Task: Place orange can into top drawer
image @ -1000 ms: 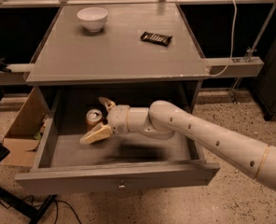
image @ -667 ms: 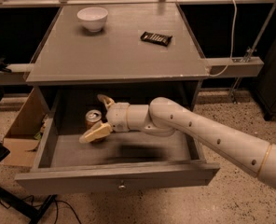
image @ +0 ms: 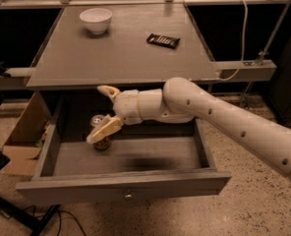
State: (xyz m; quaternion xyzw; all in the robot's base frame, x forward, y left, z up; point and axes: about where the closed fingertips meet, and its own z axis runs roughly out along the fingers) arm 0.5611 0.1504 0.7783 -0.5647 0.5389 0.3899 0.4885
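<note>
The orange can (image: pixel 101 140) stands upright at the back left of the open top drawer (image: pixel 150 182), its silver top showing. My gripper (image: pixel 98 114) hangs just above and in front of the can. It is open: one finger points up by the tabletop edge, and the other finger (image: pixel 104 129) slants down across the can's upper part. The gripper does not grip the can. The drawer's small round knob (image: pixel 129 196) sits at the centre of its front panel.
A white bowl (image: pixel 96 19) and a flat dark candy bar (image: pixel 163 40) lie on the grey tabletop (image: pixel 121 58) above the drawer. A cardboard box (image: pixel 22 132) stands on the floor to the left. A cable and rail are at the right.
My gripper has risen from around the can, its upper finger now up by the tabletop edge. The can stays standing in the drawer.
</note>
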